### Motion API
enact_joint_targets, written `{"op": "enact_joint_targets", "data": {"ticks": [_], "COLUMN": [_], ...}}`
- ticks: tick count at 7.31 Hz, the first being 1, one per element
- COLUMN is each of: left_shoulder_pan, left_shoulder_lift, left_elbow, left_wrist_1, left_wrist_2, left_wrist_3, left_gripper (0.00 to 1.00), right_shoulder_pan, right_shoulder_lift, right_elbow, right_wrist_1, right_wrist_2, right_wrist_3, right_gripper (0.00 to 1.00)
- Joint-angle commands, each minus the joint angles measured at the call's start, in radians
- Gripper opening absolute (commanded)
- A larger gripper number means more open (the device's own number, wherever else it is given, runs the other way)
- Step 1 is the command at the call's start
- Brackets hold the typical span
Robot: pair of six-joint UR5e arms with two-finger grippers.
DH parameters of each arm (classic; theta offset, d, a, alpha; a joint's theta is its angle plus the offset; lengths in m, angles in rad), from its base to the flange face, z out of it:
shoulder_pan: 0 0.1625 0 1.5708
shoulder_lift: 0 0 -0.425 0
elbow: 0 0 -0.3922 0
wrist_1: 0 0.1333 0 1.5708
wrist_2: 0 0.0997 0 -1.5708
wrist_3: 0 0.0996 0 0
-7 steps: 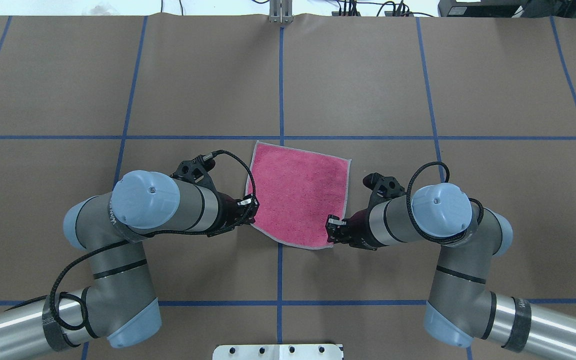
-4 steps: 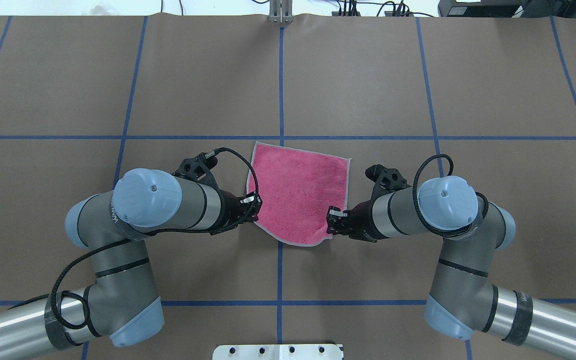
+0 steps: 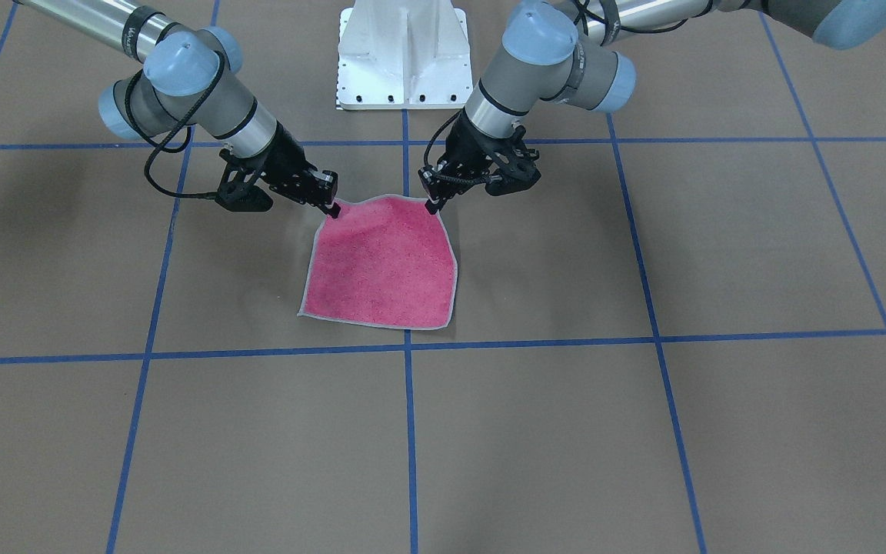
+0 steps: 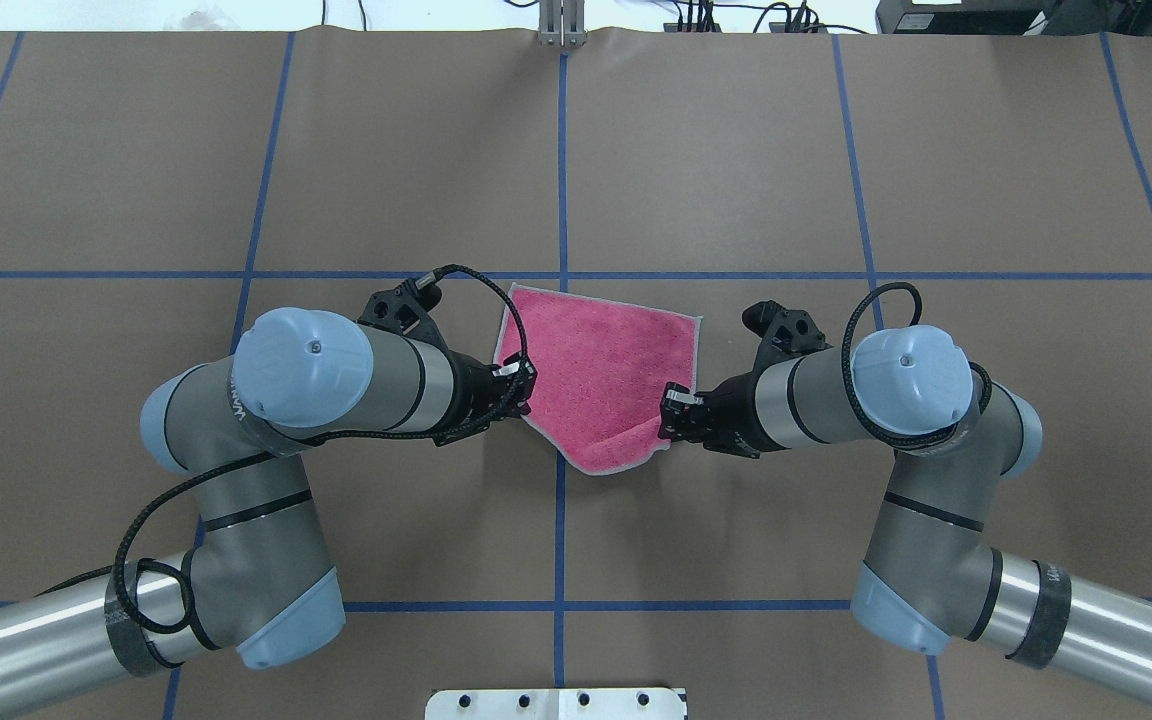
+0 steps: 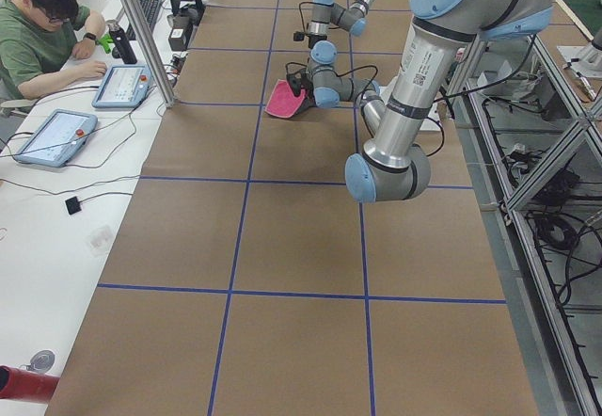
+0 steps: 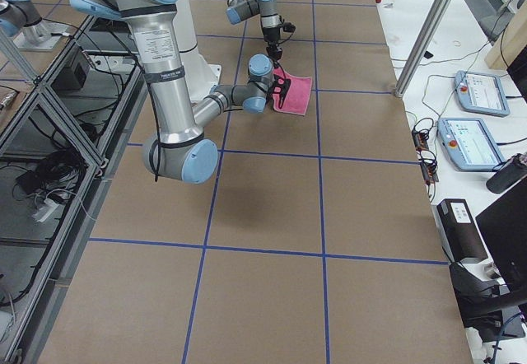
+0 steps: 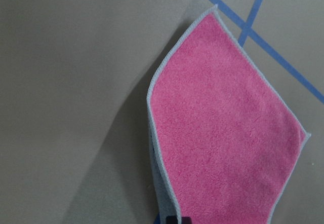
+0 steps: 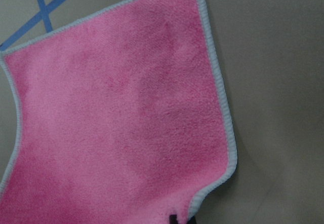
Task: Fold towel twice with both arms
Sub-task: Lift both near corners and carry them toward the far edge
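Observation:
The towel (image 4: 601,375) shows its pink-red face with a light grey hem, just right of the table's centre line. Its far edge rests on the brown table (image 4: 736,170); its near edge is lifted and sags between the two held corners. My left gripper (image 4: 527,387) is shut on the near left corner, my right gripper (image 4: 670,417) on the near right corner. In the front-facing view the left gripper (image 3: 434,206) and right gripper (image 3: 333,210) pinch the towel (image 3: 381,265) at its two raised corners. Each wrist view shows towel (image 7: 223,143) (image 8: 116,117) hanging from the fingers.
Blue tape lines (image 4: 562,180) mark a grid on the table. The white pedestal base (image 3: 403,54) stands at the robot's edge. A seated person (image 5: 42,35) and tablets (image 5: 122,85) occupy a side desk beyond the table's far edge.
Both grippers have moved forward, away from the robot's base, carrying the towel's near corners. The near edge has risen and drawn toward the far edge.

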Motion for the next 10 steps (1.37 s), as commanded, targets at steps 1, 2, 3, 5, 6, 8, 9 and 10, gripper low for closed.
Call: {"op": "enact_joint_targets", "data": {"ticks": [1, 2, 3, 5, 6, 8, 9, 10], "left_shoulder_pan": [-0.04, -0.056, -0.066, -0.08, -0.083, -0.096, -0.097, -0.099], "left_shoulder_lift": [-0.017, -0.021, -0.024, -0.054, -0.06, -0.063, -0.063, -0.063], "left_elbow": [0.049, 0.058, 0.071, 0.101, 0.108, 0.137, 0.158, 0.161], "left_wrist_1": [-0.001, -0.001, -0.001, -0.003, -0.003, -0.033, -0.055, -0.057], "left_wrist_2": [0.0, 0.0, 0.0, 0.0, -0.001, -0.001, -0.001, 0.0], "left_wrist_3": [-0.006, -0.006, -0.006, -0.006, -0.006, -0.006, -0.006, -0.006], "left_gripper": [0.0, 0.0, 0.0, 0.0, 0.0, 0.0, 0.0, 0.0], "right_shoulder_pan": [0.014, 0.023, 0.037, 0.054, 0.069, 0.089, 0.1, 0.104], "right_shoulder_lift": [0.008, 0.008, 0.008, 0.036, 0.066, 0.069, 0.069, 0.069], "right_elbow": [-0.001, -0.007, -0.01, -0.051, -0.088, -0.115, -0.125, -0.13], "right_wrist_1": [0.0, 0.0, -0.002, -0.003, -0.003, -0.003, -0.003, -0.003], "right_wrist_2": [-0.002, -0.003, -0.003, -0.009, -0.009, -0.009, -0.009, -0.009], "right_wrist_3": [0.001, 0.0, 0.0, -0.002, 0.006, 0.006, 0.006, 0.006], "right_gripper": [0.0, 0.0, 0.0, 0.0, 0.0, 0.0, 0.0, 0.0]}}
